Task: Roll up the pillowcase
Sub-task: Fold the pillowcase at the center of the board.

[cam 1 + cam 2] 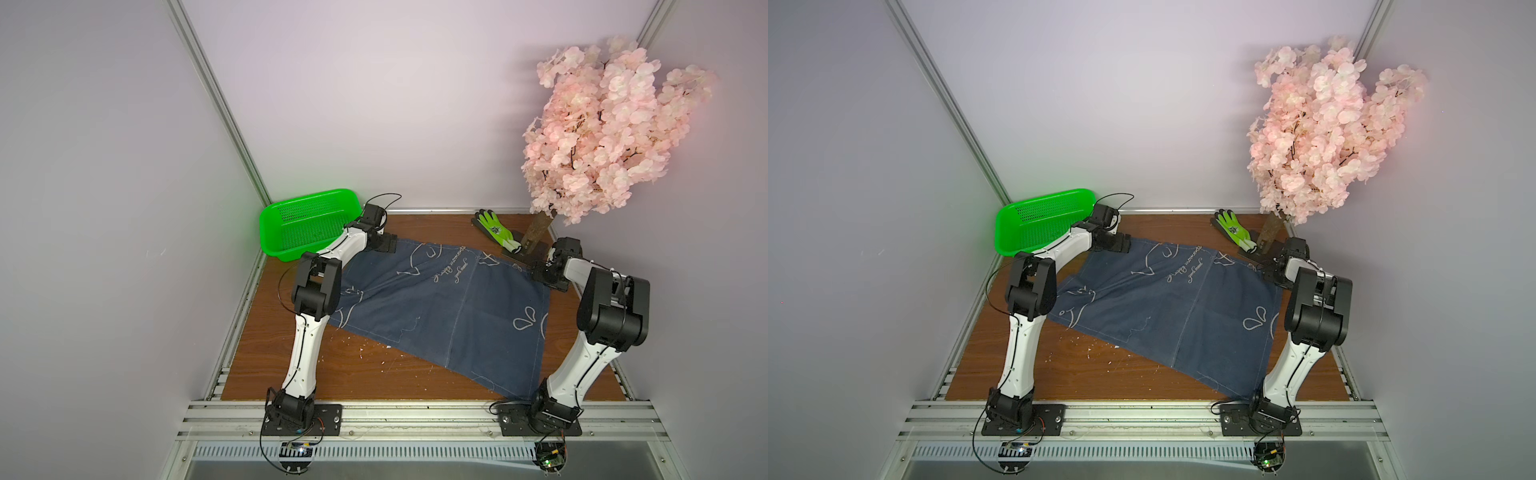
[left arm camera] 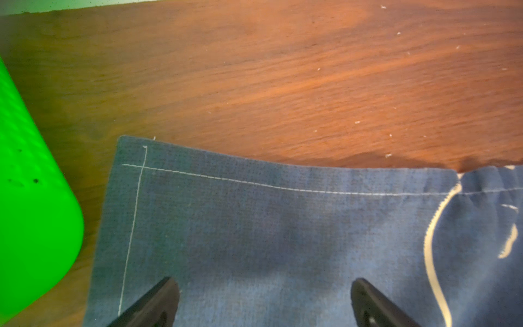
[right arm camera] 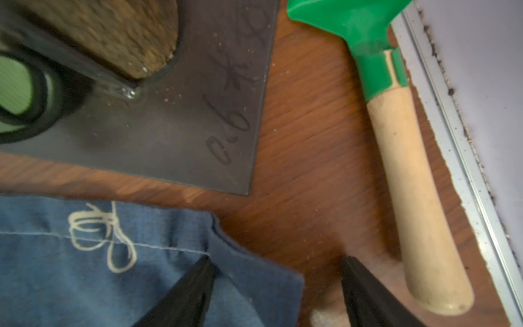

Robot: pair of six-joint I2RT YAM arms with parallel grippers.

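Cloth covers most of the table: we see the large dark denim-blue rectangular pillowcase (image 1: 436, 311) (image 1: 1163, 307), stitched in white with whales and cursive lettering. It is spread flat and unrolled on the brown wood-grain tabletop (image 1: 374, 374), set askew so that its near right corner reaches the near edge beside the right arm's base. At the far left corner the left gripper (image 1: 390, 245) (image 2: 264, 286) hangs over the cloth, near the bright green perforated plastic basket (image 1: 307, 224). In its wrist view we find its black fingers (image 2: 167, 294) spread wide above the fabric, inside the pale seam lines, clasping nothing. At the far right corner the right gripper (image 1: 538, 272) (image 3: 277, 263) sits low with its jaws parted, one finger over the cloth and one over bare wood. The corner lies between them, unpinched. Just beyond we see the dark flat base plate (image 3: 169, 127) of the pink artificial blossom tree (image 1: 602, 124), a green-and-black work glove (image 1: 494, 228), and a green-bladed trowel with a pale wooden handle (image 3: 418, 198) beside the wall.
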